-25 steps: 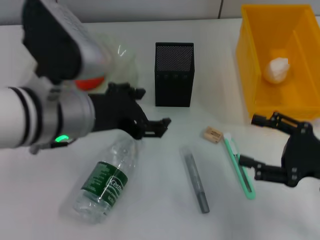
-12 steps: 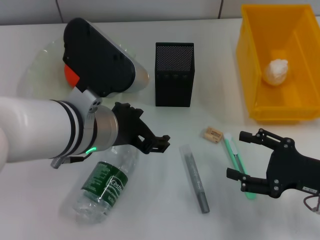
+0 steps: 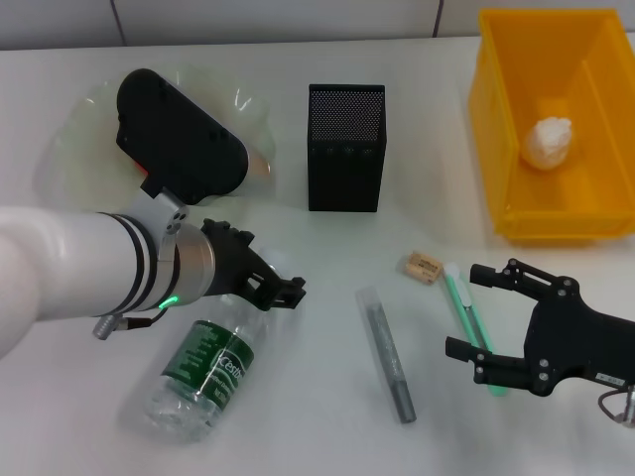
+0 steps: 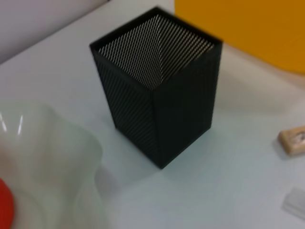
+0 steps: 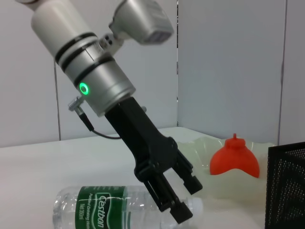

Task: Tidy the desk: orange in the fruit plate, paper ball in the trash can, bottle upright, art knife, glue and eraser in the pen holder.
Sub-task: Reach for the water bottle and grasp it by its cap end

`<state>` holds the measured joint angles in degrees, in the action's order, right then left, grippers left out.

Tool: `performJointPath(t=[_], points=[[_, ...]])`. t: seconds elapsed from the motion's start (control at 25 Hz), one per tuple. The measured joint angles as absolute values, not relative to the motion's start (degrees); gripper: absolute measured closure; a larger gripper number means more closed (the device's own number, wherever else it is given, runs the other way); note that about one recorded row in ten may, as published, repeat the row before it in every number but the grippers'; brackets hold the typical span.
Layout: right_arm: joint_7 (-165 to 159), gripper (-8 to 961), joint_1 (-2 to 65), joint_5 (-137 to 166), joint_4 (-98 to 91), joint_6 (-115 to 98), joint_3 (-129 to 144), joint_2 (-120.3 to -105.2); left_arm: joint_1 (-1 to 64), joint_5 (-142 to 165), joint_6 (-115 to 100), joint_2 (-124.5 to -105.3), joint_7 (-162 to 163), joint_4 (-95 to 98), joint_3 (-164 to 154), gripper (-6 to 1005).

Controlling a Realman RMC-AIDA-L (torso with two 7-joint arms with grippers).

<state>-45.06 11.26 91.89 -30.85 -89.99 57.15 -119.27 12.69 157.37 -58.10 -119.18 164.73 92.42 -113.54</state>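
The clear bottle (image 3: 203, 367) with a green label lies on its side at the front left; it also shows in the right wrist view (image 5: 109, 207). My left gripper (image 3: 270, 268) is open just above its neck end. The orange (image 5: 235, 159) sits in the clear fruit plate (image 3: 79, 119), mostly hidden behind my left arm in the head view. The paper ball (image 3: 549, 141) lies in the yellow bin (image 3: 496, 149). My right gripper (image 3: 474, 310) is open, its fingers on either side of the green art knife (image 3: 459, 297). The grey glue stick (image 3: 387, 352) and eraser (image 3: 422, 267) lie nearby.
The black mesh pen holder (image 3: 345, 147) stands upright at the middle back, and fills the left wrist view (image 4: 157, 95). The yellow bin takes up the back right corner. My left forearm spans the front left of the table.
My left gripper has pulled back toward the front left and down onto the bottle's neck end. My right gripper has edged slightly forward over the art knife.
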Motion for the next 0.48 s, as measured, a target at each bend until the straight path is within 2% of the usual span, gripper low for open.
performJointPath(t=[0.48], points=[[-45.35, 105, 11.9, 91.89, -29.71, -90.01, 57.06, -119.27, 16.12, 156.59, -57.5, -119.18, 164.8, 86.96, -112.87, 292]])
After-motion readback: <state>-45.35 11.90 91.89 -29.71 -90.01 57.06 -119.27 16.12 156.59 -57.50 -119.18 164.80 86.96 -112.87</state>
